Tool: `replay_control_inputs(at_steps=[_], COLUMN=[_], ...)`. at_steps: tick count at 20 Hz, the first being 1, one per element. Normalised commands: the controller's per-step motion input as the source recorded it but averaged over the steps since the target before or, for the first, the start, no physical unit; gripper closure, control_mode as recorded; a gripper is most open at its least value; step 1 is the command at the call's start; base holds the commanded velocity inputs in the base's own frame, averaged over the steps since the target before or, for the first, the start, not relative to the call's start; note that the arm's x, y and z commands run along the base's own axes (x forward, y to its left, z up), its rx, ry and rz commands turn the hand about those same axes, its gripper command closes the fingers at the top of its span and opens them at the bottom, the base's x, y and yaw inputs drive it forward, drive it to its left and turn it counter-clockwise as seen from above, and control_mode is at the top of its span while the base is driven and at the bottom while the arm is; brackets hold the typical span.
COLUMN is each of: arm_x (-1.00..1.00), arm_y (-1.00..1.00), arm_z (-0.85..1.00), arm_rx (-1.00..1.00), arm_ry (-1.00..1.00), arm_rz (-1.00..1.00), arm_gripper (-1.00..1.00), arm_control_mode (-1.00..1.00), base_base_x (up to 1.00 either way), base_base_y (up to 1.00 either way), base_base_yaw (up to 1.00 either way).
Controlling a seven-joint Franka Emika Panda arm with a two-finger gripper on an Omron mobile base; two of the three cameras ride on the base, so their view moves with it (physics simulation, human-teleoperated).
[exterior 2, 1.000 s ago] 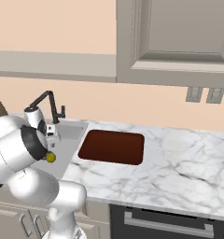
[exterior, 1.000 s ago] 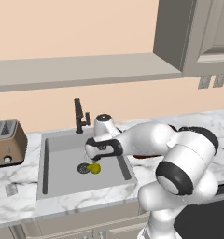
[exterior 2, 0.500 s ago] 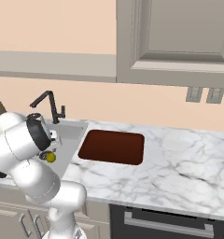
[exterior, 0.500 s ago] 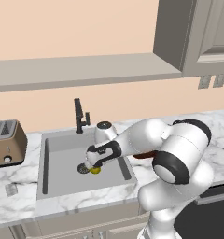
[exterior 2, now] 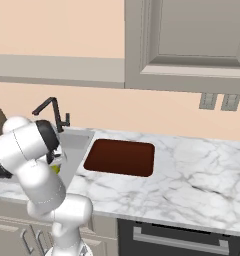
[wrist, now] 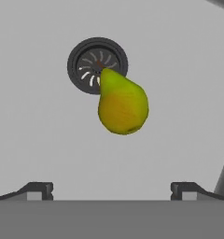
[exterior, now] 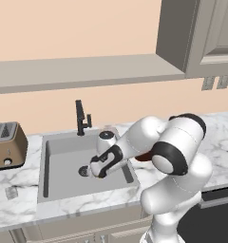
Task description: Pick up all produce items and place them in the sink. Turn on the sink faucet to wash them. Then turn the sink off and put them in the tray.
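Observation:
A yellow pear-shaped fruit (wrist: 122, 105) with a greenish end lies on the floor of the grey sink (exterior: 63, 156), its narrow end over the rim of the round dark drain (wrist: 88, 63). My gripper (exterior: 94, 170) hangs low in the basin just above the fruit, open, with its fingertips (wrist: 39, 189) spread wide and nothing between them. From the right base view a sliver of the fruit (exterior 2: 55, 169) peeks out beside my arm. The black faucet (exterior: 80, 117) stands at the back rim of the sink. The dark red-brown tray (exterior 2: 120, 157) rests on the counter right of the sink (exterior 2: 74, 145).
A brown toaster (exterior: 6, 144) stands on the marble counter left of the sink. Wall cabinets (exterior 2: 187, 45) hang above the counter at the right. My arm's elbow (exterior: 175, 147) bulks over the sink's right edge and the tray.
My hand has sunk lower into the basin over the fruit, which it now covers in the left base view. The elbow has swung a little. The fruit has stayed put.

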Motion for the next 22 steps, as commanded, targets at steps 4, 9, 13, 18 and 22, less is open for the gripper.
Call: replay_control_inputs(at_steps=[4,9,13,18,22], arm_x=[0.08,0.1,0.11,0.1,0.05], arm_y=[0.17,0.18,0.14,0.05,0.0], arm_z=[-0.15,-0.13,-0.15,-0.13,-0.05], arm_rx=[0.0,0.0,0.0,0.0,0.0], arm_ry=[0.0,0.0,0.0,-0.01,-0.02], arm_rz=[0.0,0.0,0.0,0.0,0.0], arm_gripper=[-1.0,-1.0,-1.0,-1.0,-1.0], arm_control_mode=[-1.0,-1.0,-1.0,-1.0,-1.0], base_base_x=[0.0,0.0,0.0,0.0,0.0], base_base_y=[0.0,0.0,0.0,0.0,0.0], base_base_yaw=[0.0,0.0,0.0,0.0,0.0])
